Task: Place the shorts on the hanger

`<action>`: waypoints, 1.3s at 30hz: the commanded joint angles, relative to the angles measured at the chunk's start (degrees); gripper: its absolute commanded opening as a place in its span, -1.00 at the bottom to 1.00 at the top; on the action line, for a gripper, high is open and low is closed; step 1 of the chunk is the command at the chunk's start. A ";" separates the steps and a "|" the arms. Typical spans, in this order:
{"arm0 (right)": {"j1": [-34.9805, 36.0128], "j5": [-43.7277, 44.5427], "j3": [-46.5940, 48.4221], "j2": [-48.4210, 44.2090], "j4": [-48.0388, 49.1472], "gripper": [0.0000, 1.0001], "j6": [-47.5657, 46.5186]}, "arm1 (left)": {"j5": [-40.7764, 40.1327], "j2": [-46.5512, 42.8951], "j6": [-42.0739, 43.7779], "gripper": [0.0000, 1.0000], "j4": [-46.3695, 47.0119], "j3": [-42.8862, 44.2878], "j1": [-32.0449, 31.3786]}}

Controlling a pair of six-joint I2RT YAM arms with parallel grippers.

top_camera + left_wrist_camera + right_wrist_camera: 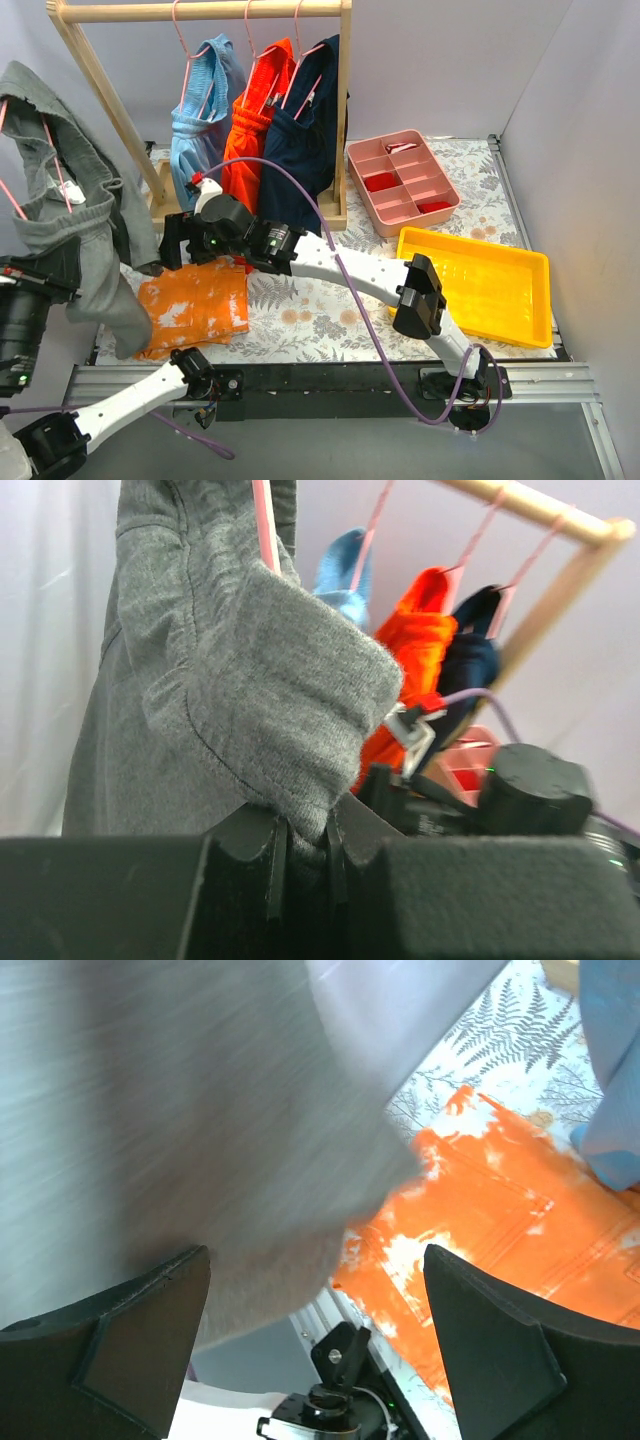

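The dark grey shorts (80,200) hang draped over the pink wire hanger (57,170), held up in the air at the far left. My left gripper (55,272) is shut on a lower fold of the shorts (230,680); in the left wrist view its jaws (305,850) pinch the grey fabric, and the hanger wire (266,530) runs up out of the cloth. My right gripper (172,242) is open and empty just right of the hanging shorts. In the right wrist view it (315,1255) gapes wide, with blurred grey fabric (180,1110) in front.
An orange garment with white blotches (195,305) lies on the table under the right gripper. A wooden rail (200,12) at the back holds light blue (205,100), red-orange (255,120) and navy (310,110) garments. A pink divided tray (400,180) and a yellow tray (475,285) sit at the right.
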 commanded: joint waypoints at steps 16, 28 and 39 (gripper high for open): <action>3.40 8.08 -18.52 -18.34 2.38 0.89 -7.25 | -21.94 13.42 -16.10 -1.00 -10.92 -6.32 -20.03; 4.02 12.82 -32.14 -32.41 3.00 0.89 -11.21 | -40.51 12.13 35.77 -1.00 38.03 -18.07 -22.93; 3.93 15.64 -37.69 -38.83 1.77 0.91 -12.26 | -45.52 18.79 25.38 -1.00 23.55 -7.92 -27.17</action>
